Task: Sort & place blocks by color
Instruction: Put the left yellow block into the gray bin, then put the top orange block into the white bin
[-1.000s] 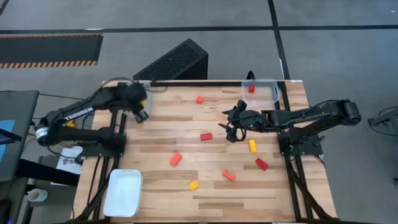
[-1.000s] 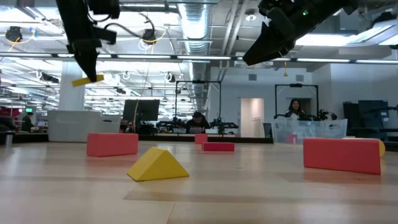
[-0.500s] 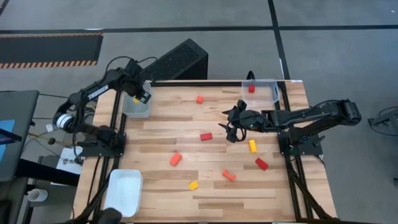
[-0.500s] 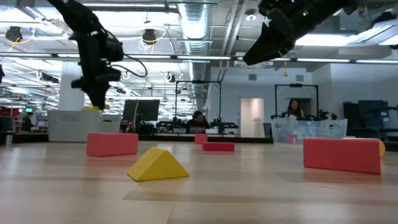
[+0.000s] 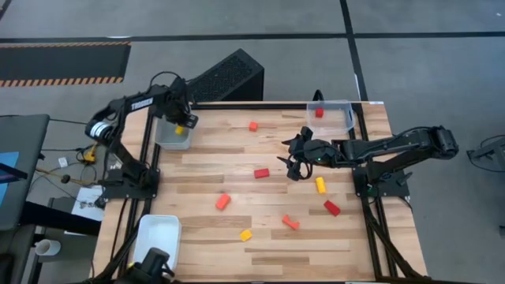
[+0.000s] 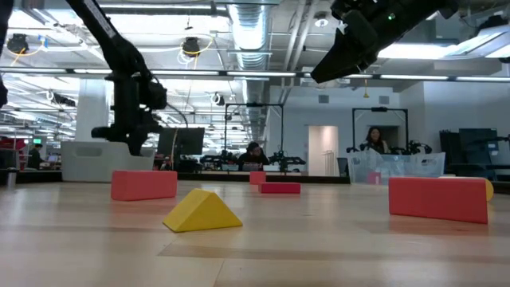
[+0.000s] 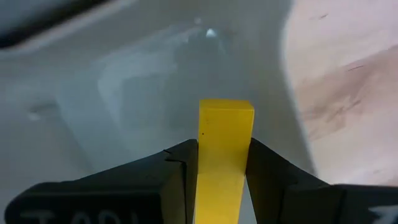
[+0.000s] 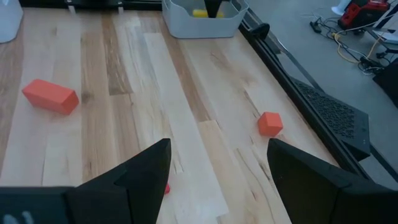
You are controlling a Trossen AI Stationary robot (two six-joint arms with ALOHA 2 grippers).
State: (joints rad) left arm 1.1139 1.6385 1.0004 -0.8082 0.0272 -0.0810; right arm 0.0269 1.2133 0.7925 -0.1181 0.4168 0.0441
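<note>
My left gripper [image 5: 180, 126] is shut on a yellow block [image 7: 225, 140] and reaches down into the clear tray [image 5: 167, 140] at the table's far left corner. My right gripper [image 5: 296, 163] hovers open above the table's middle right, touching nothing. Loose on the wood lie an orange cube [image 5: 253, 125], a red block [image 5: 261, 173], an orange bar [image 5: 223, 202], a yellow block [image 5: 320, 184], a red bar [image 5: 332, 207], an orange piece [image 5: 290, 222] and a yellow wedge [image 5: 245, 234]. A red block [image 5: 319, 112] rests in the far right clear tray [image 5: 341, 120]. My left gripper pinches the yellow block on its two long sides [image 7: 205, 155] between both fingers [image 7: 180, 168], the block lying along them with its free end [image 7: 226, 109] sticking out past the tips. The fingers point down into the clear tray. Whether the block touches the tray floor does not show.
A white tray [image 5: 156, 243] sits at the table's near left corner. A black slanted box [image 5: 221, 77] stands beyond the far edge. Bare wood lies along the near edge and between the two arms. People show far off in the room in the low view.
My left gripper, still shut on the yellow block, has swung toward the table's far left corner and gone down into the clear tray. The block has dropped from well above the table to tray level. The right arm has kept still.
</note>
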